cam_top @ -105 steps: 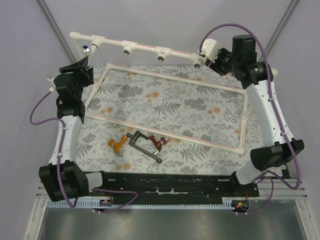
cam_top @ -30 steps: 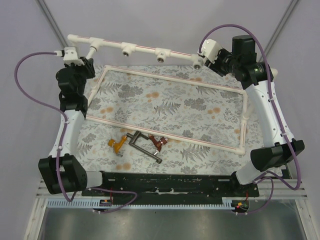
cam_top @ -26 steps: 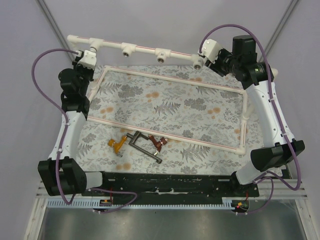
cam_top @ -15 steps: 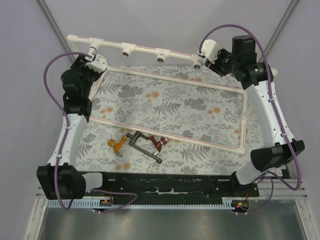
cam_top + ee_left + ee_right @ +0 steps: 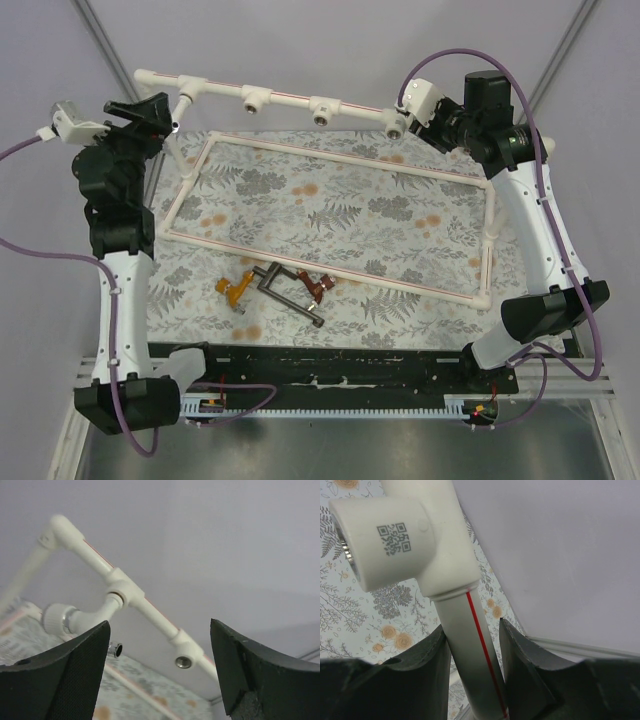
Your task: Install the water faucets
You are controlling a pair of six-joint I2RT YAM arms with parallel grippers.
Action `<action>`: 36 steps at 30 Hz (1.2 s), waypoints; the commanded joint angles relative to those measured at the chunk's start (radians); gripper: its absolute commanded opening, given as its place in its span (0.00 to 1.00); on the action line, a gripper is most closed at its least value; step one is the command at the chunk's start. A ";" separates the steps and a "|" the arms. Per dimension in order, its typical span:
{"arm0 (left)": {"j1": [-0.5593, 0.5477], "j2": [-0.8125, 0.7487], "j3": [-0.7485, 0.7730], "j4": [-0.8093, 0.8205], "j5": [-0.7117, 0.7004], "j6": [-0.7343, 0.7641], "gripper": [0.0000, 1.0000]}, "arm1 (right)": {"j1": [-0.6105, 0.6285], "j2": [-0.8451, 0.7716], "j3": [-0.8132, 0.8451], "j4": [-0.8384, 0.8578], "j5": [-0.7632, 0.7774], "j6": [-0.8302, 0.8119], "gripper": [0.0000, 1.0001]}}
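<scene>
Above the floral table, the right gripper's pinch on the smooth white plastic pipe rail could slip; the left gripper gaped empty.

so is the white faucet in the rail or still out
In: the white faucet juts from the pipe rail's leftmost tee, with the left gripper open and off it.
</scene>
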 commanded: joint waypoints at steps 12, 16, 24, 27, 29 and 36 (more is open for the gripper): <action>0.073 0.148 -0.147 0.089 0.106 -0.907 0.82 | -0.003 0.016 -0.035 -0.035 0.072 0.085 0.00; 0.073 0.216 -0.144 0.178 0.151 -0.959 0.71 | -0.003 0.017 -0.032 -0.035 0.078 0.082 0.00; 0.076 0.300 -0.101 0.347 0.212 -0.855 0.28 | -0.004 0.020 -0.034 -0.035 0.089 0.082 0.00; 0.079 0.300 -0.069 0.330 0.230 -0.630 0.19 | -0.003 0.020 -0.035 -0.037 0.092 0.079 0.00; 0.079 0.287 -0.033 0.274 0.238 -0.342 0.14 | -0.004 0.017 -0.035 -0.035 0.092 0.077 0.00; 0.061 0.201 -0.012 0.180 0.270 0.529 0.06 | -0.004 0.028 -0.026 -0.035 0.077 0.080 0.00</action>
